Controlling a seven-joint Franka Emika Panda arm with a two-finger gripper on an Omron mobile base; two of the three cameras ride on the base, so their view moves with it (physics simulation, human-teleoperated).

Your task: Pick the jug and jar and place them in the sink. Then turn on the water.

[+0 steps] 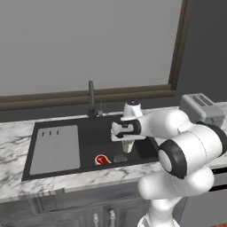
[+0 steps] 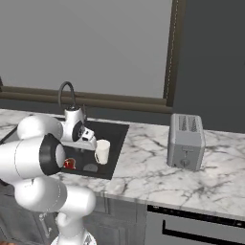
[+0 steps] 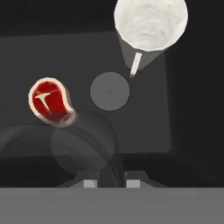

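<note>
You have a white-and-grey marbled stone surface (image 1: pixel 13 133) running under the window, with a large black rectangular recessed sink (image 1: pixel 88 133) set into it. A silver two-slot toaster (image 2: pixel 185 141) stands on it, well apart to the right of the sink.

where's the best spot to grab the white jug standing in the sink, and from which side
Probably the rim of the jug, from straight above: it stands upright in the sink with its wide mouth open, so the wall can be pinched inside and out. Pick a stretch of rim away from the thin handle.
</note>
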